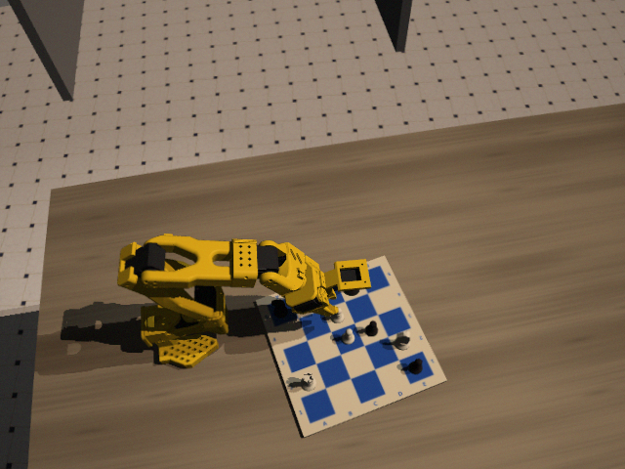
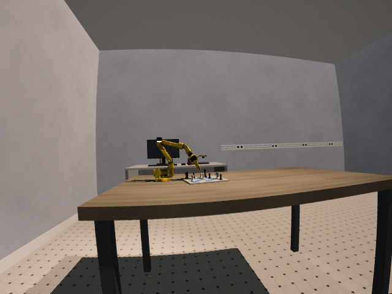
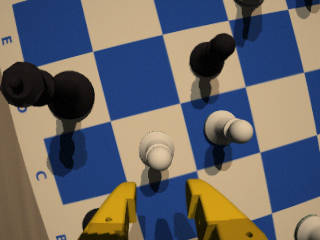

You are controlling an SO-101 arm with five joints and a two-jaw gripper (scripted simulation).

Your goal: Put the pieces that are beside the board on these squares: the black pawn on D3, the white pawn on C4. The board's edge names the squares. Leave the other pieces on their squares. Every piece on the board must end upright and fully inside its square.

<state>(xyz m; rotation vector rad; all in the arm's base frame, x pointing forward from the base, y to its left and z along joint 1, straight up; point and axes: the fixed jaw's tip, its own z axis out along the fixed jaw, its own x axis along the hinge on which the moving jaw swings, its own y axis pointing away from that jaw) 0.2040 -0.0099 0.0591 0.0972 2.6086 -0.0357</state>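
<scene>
White pawn (image 3: 156,149) down on board (image 3: 140,75), gripper (image 3: 161,202) hovering just behind it, fingers open, grasping nothing. Next: back off without bumping pawn.

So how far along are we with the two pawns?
Both look placed. The small black pawn stands on D3 and the small white pawn stands upright on C4, apart from the yellow tool, which holds nothing. What is left is probably just pulling the arm clear.
</scene>
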